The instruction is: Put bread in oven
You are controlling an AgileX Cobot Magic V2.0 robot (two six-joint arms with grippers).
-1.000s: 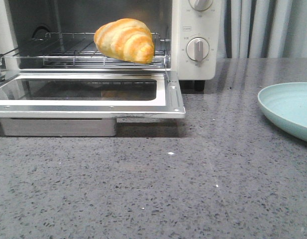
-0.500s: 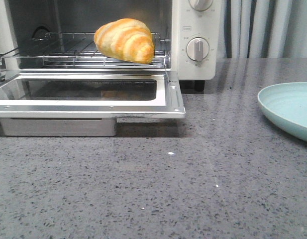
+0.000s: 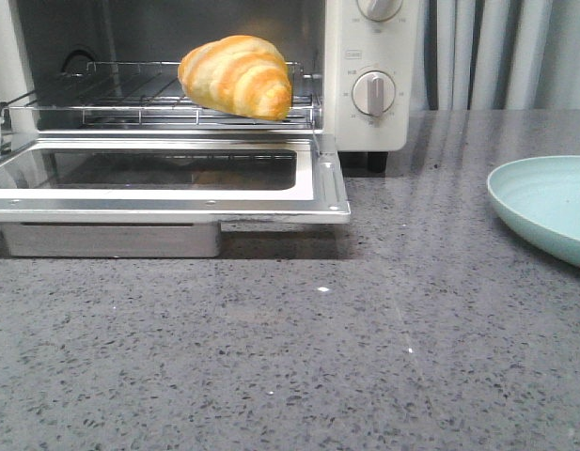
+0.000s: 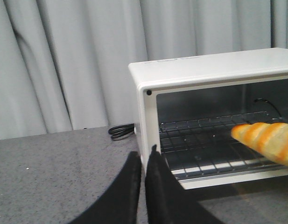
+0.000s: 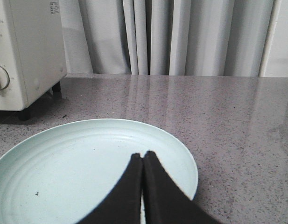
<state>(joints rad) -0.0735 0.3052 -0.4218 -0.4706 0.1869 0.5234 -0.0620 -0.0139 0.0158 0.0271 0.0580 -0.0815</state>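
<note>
The bread [image 3: 236,75], a glossy golden-orange roll with paler cream stripes, lies on the wire rack [image 3: 130,94] inside the oven [image 3: 365,122], toward the rack's right end and near its front edge, with nothing gripping it. In the left wrist view only one striped end of it shows, at the edge of the picture, resting on the same rack. The oven is white, with two round dials [image 3: 373,93] stacked on its right-hand panel, the upper one cut off by the top of the front view. Its glass-windowed door [image 3: 167,178] is folded down flat in front of the cavity, raised above the grey speckled countertop [image 3: 318,357]. A dark power cord [image 4: 121,131] curls on the counter beside the oven's outer wall, in front of pale curtains [image 4: 64,60]. To the right of the oven, well apart from it, sits a pale blue-green plate [image 3: 543,202] with nothing on it. The left gripper [image 4: 144,161] hangs just outside the oven's open front corner, its two black fingers pressed nearly together with only a thin slit between them and nothing held. The right gripper [image 5: 143,161] hangs over the plate, fingers closed tip to tip and empty; whether they touch the plate's surface is hard to judge from this angle.
</note>
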